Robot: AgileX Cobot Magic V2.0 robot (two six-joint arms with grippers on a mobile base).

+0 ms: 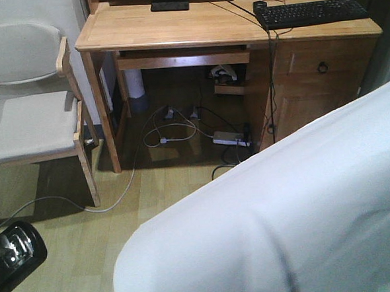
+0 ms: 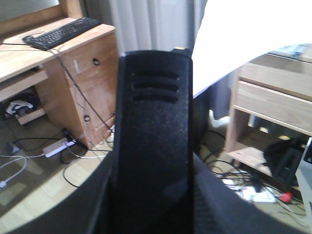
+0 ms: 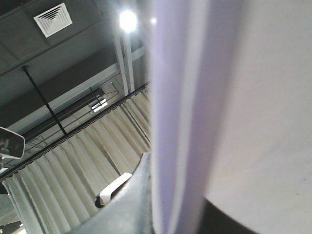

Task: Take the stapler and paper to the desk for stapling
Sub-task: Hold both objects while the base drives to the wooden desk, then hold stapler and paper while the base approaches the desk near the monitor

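1. My left pincer [image 2: 152,207] is closed on the stapler [image 2: 153,126]. My dark fingers [image 2: 92,204] flank its black body on both sides. The stapler points lengthwise away from the wrist camera, with three grooves on its upper face and a small orange spot at its far end.
2. My right pincer [image 3: 173,219] is gripping the paper [image 1: 285,213]. In the right wrist view the sheet runs edge-on up the frame, with a dark finger [image 3: 129,200] against its left face.
3. The paper is held in the air. It bows across the lower right of the front view, in front of the desk [image 1: 174,25] and not resting on it.
4. The stapler is likewise off the desk, aloft in my grip.
5. The desk top carries a black keyboard [image 1: 312,11] at its right end.
6. A chair [image 1: 21,123] stands just left of the desk. Cables [image 1: 174,131] and a power strip [image 1: 229,138] lie on the floor beneath it.
7. A light wooden shelf unit [image 2: 273,97] shows to the right behind the stapler.
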